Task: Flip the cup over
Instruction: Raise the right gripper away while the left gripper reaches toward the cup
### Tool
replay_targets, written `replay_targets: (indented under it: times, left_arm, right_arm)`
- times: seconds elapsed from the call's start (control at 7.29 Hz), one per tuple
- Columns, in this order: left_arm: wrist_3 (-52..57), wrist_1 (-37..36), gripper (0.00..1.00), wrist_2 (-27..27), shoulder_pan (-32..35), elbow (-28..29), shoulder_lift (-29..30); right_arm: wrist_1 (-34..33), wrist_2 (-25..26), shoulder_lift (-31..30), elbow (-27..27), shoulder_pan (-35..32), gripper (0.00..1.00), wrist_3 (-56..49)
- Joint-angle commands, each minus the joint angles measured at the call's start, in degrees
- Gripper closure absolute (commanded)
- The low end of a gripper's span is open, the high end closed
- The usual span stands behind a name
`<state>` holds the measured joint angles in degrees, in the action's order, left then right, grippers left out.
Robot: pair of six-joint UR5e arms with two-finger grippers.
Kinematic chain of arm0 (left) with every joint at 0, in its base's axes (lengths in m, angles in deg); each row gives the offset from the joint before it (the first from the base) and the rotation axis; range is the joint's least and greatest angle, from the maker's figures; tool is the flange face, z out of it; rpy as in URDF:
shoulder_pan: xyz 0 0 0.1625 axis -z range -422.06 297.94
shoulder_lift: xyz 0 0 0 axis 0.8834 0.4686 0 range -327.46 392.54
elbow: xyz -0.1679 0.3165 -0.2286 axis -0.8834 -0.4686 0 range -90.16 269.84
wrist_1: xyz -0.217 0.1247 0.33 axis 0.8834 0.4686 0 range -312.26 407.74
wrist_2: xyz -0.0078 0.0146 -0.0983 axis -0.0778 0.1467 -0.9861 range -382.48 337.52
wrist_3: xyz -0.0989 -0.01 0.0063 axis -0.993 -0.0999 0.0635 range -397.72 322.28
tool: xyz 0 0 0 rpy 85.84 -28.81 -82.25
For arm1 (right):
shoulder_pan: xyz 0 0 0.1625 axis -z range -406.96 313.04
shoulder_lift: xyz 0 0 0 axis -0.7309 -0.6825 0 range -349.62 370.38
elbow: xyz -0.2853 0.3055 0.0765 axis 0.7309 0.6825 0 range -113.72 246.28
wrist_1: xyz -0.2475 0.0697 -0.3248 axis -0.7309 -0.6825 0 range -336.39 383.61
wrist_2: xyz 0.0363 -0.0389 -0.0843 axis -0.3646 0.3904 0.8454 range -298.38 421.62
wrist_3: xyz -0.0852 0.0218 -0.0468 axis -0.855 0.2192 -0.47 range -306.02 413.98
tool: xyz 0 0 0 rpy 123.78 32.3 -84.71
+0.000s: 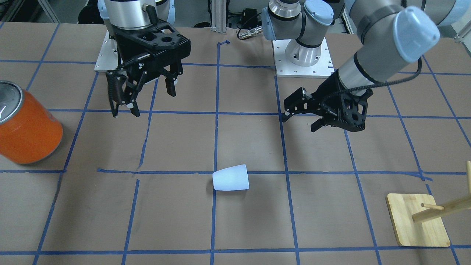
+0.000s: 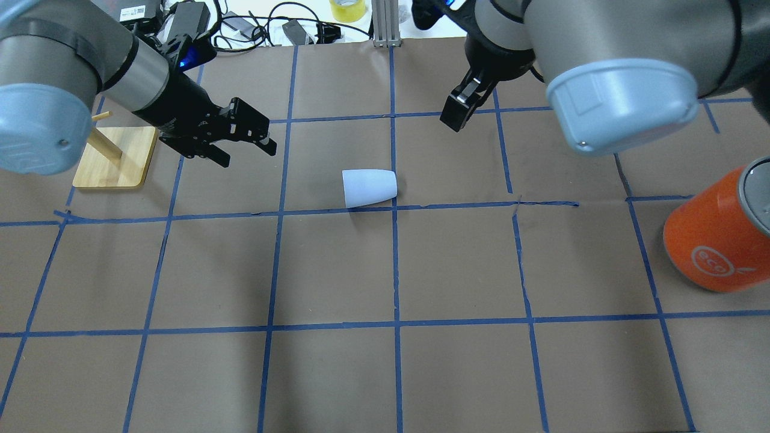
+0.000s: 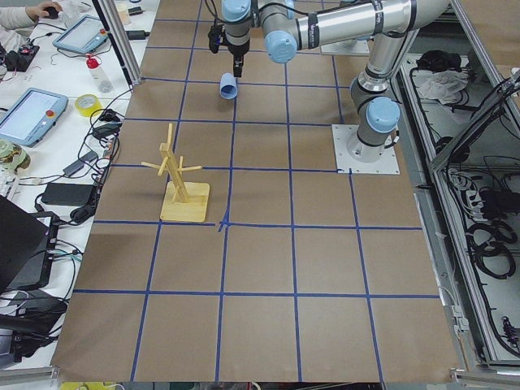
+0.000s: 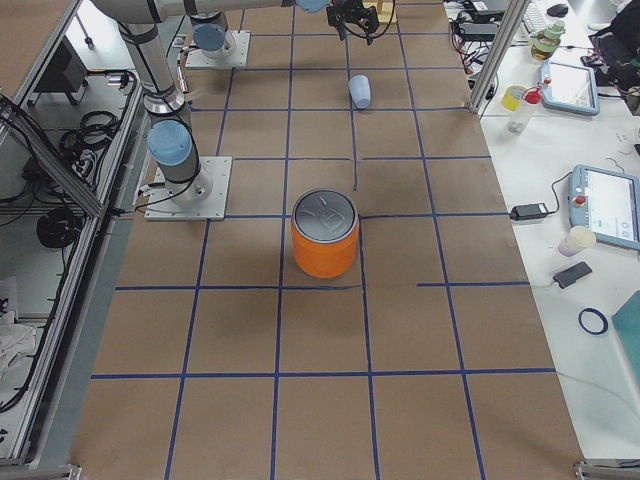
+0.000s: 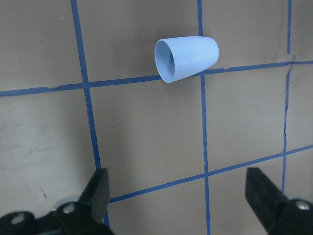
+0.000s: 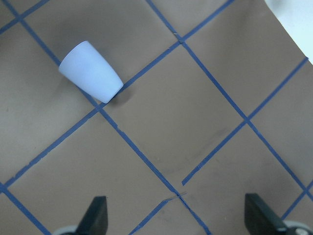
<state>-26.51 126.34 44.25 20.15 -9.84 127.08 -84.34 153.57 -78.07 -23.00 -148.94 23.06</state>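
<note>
- The cup point(image 2: 369, 187) is seen tipped on its side, mid-frame on the desk point(image 2: 421, 373), long axis left-right, mouth pointed frame-left.
- The left hand point(image 2: 245, 153), spread wide and empty, is held upper left, on the mouth side.
- The right hand point(image 2: 458, 108), spread too, is held upper right.

Setting: robotics laboratory; a two-arm test cell.
Work surface: long table point(image 3: 260, 325) papered brown; blue tape grid point(image 2: 396, 258) marked across it.
Fixtures: industrial arm bases, each bolted to a metal plate point(image 3: 345, 162); aluminium post point(image 3: 118, 41) at the table edge.
Side benches: teach pendant point(image 4: 608, 205); cables point(image 3: 487, 236) bundled along the floor side; tape roll point(image 3: 87, 103).
</note>
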Motion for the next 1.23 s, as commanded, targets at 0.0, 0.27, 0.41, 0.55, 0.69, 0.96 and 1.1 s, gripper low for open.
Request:
replay_targets:
  times: [0.0, 0.27, 0.41, 0.55, 0.69, 0.96, 1.1]
  left_arm:
    - [-0.57, -5.36, 0.0, -2.38, -0.2, -1.3, 4.85]
    - [-2.14, -10.21, 0.0, -6.07, 0.15, -1.83, 11.0]
    - [-7.81, -13.7, 0.0, -8.69, 1.11, -1.92, 13.46]
    - [-14.04, -18.52, 0.0, -12.63, 2.86, -2.88, 16.18]
    - [-21.5, -21.53, 0.0, -14.07, 4.27, -3.76, 18.12]
    - [-21.5, -21.82, 0.0, -16.36, 5.16, -3.68, 21.73]
    - [-22.1, -21.74, 0.0, -16.71, 5.94, -3.85, 22.35]
  right_arm:
    - [0.12, 0.07, -1.55, -0.02, 2.04, 0.0, 18.44]
    - [2.48, -0.72, -2.17, -0.02, 2.66, 0.0, 30.32]
    - [5.01, -0.72, -2.69, -0.1, 2.4, 0.0, 34.56]
    - [8.17, -0.72, -3.22, -0.1, 2.66, 0.0, 35.04]
    - [8.38, -0.72, -3.31, -0.1, 3.09, 0.0, 35.83]
    - [8.9, -1.16, -3.4, -0.02, 8.08, 0.0, 35.83]
    - [8.82, -1.68, -3.4, -0.1, 8.63, 0.0, 35.83]
